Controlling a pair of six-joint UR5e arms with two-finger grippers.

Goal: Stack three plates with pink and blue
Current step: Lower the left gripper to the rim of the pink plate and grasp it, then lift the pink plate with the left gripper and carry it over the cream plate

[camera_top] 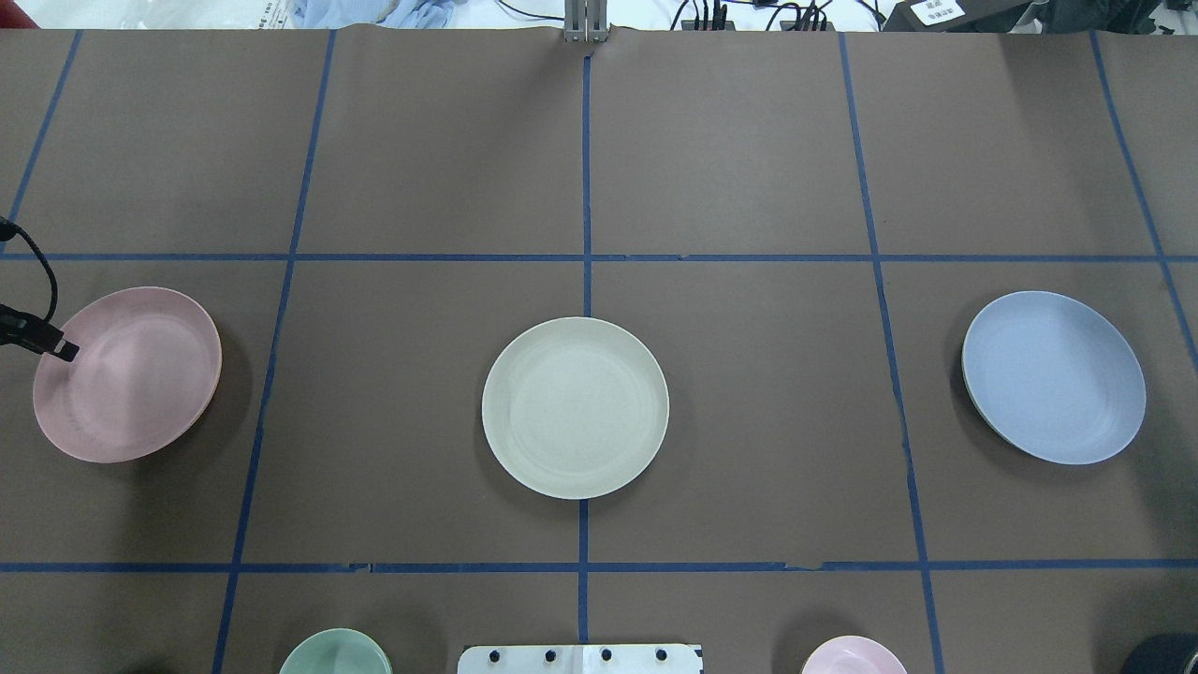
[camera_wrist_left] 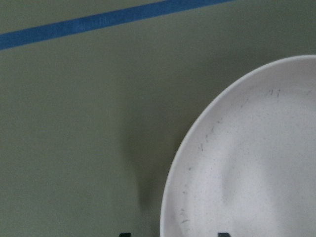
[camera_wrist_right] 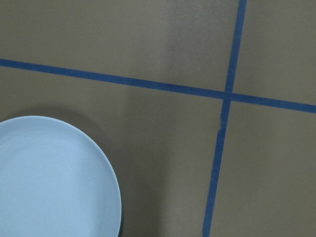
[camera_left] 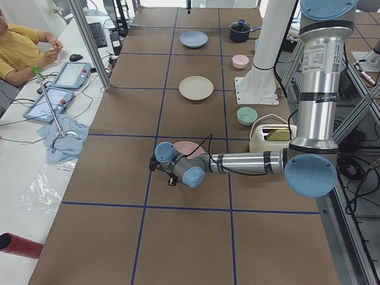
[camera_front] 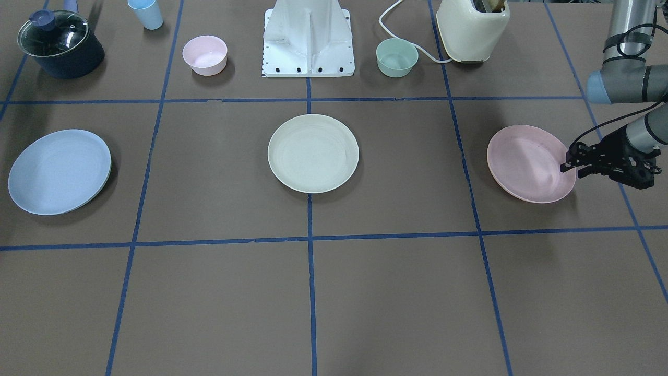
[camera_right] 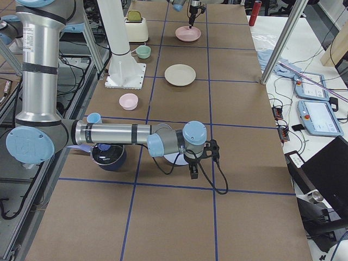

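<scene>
Light, stiff, matte plastic by the look of it, probably slick: best pinched at the raised rim. On the counter (camera_front: 396, 292) at the robot's left, the pale pink plate (camera_front: 527, 164), well apart from cream-white plate (camera_front: 313, 153) and light blue plate (camera_front: 59, 171). Open, empty, astride its outer rim: left pincer (camera_front: 568, 161). Near the blue one, right pincer (camera_right: 193, 174); wide open.

Before the robot base (camera_front: 308, 42) lie three plates: blue plate (camera_front: 59, 172), cream plate (camera_front: 313, 153), pink plate (camera_front: 529, 163); beside it, two bowls (camera_front: 204, 55) (camera_front: 397, 57), one cup (camera_front: 146, 13), one pot (camera_front: 61, 47), one toaster (camera_front: 472, 28).
</scene>
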